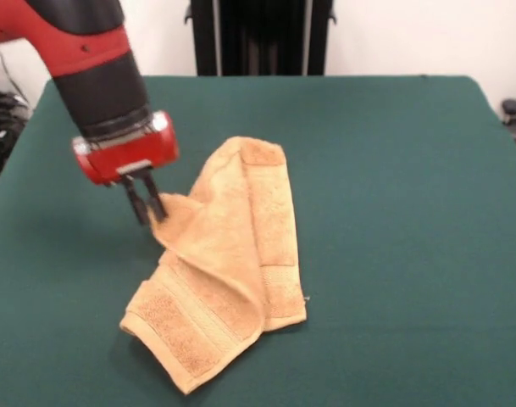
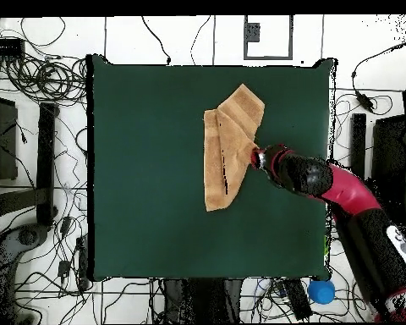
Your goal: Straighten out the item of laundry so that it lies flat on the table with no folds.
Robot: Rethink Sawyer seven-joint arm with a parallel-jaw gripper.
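The orange-tan towel (image 1: 232, 263) lies folded and bunched on the green table (image 1: 393, 212), left of centre, with a striped band at its near corner. My gripper (image 1: 147, 206) comes down from the upper left, and its two dark fingers are pinched together on the towel's left edge, which is drawn up into a peak there. In the overhead view the towel (image 2: 227, 148) is a folded strip with a flap angled toward the far edge of the table (image 2: 147, 169), and the gripper (image 2: 255, 157) meets its right edge.
A black upright (image 1: 258, 34) stands behind the far table edge. In the overhead view, cables and dark equipment (image 2: 37, 85) ring the table, and a blue round object (image 2: 321, 292) sits off its near right corner.
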